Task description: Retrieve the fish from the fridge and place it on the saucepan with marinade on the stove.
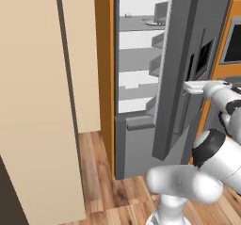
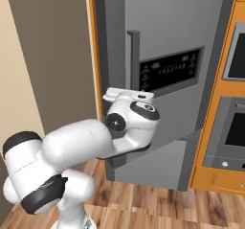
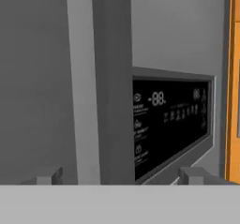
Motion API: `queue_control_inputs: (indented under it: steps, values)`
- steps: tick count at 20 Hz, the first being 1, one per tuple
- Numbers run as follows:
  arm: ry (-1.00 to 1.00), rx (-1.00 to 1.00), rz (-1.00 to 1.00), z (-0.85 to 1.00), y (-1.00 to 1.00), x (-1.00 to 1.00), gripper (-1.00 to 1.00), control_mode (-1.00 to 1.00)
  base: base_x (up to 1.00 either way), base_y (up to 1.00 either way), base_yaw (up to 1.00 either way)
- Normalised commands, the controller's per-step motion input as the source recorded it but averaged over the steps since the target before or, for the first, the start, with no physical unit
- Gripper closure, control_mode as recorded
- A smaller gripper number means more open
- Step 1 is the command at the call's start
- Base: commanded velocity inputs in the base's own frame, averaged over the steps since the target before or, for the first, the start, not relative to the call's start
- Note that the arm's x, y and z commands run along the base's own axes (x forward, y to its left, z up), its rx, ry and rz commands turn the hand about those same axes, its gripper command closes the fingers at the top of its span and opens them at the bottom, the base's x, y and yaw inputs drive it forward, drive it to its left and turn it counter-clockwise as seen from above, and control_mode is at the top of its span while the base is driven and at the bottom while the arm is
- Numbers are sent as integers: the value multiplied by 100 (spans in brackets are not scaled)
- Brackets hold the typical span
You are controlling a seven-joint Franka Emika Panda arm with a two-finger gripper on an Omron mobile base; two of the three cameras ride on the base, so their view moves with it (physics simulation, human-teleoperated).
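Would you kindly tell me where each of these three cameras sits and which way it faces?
Left base view: behind the arm's left, looking into the open fridge with its grey shelves; white arm at lower right.
Right base view: behind its right, facing the fridge door's outside; arm at lower left.
Hand view: on the hand, close to the door's bar handle, which stands between the jaws.
Shared: the black display panel shows in all three.

**Fridge door part open**

The tall grey steel fridge (image 1: 141, 78) stands with its door swung partly open, showing white walls and grey shelves. A pale plate (image 1: 154, 21) sits on the top shelf's right side; any fish there is too small to tell.
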Motion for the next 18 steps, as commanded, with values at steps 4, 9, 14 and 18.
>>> queue_control_inputs:
  steps: [4, 9, 14, 18]
  values:
    - [0, -1, 0, 7, 7, -75, -100, -100, 0, 0, 0]
    - [0, -1, -18, 5, 83, -71, -100, -100, 0, 0, 0]
    - [0, 0, -37, 3, 100, -32, -100, -100, 0, 0, 0]
    - [-3, 0, -49, 0, 95, -2, -100, -100, 0, 0, 0]
